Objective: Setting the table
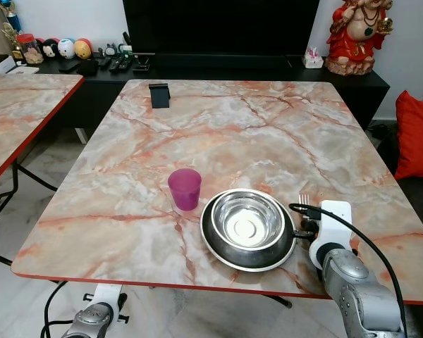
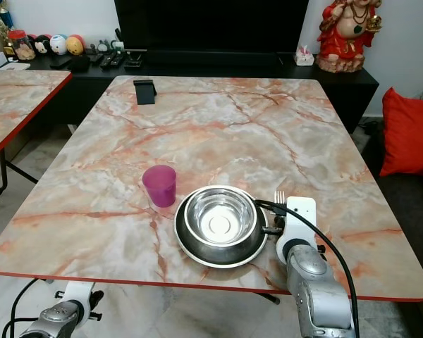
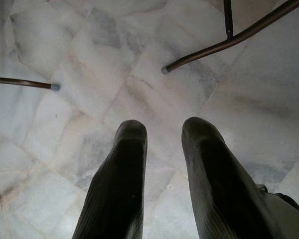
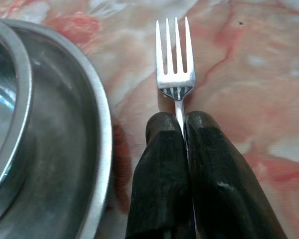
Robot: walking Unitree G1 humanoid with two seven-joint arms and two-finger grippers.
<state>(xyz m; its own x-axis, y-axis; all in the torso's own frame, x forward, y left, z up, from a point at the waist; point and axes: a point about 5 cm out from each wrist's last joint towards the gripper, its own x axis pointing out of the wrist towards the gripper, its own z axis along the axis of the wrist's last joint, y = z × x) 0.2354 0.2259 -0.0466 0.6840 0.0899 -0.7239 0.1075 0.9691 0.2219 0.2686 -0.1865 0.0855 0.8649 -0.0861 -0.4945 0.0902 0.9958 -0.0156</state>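
We've got the fork (image 4: pixel 175 74) pinched by its handle in the right gripper (image 4: pixel 182 130), tines pointing toward the tabletop's (image 1: pixel 218 127) far edge, just right of the plate (image 1: pixel 218 255) and bowl (image 1: pixel 245 220) near the front edge. Best to lower it flat, parallel to the plate, then let go. Left gripper (image 3: pixel 164 137) hangs idle, fingers apart.

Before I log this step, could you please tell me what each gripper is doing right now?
Left gripper: open, holding nothing, hanging low over the floor.
Right gripper: closed on the fork, beside the plate on the table.
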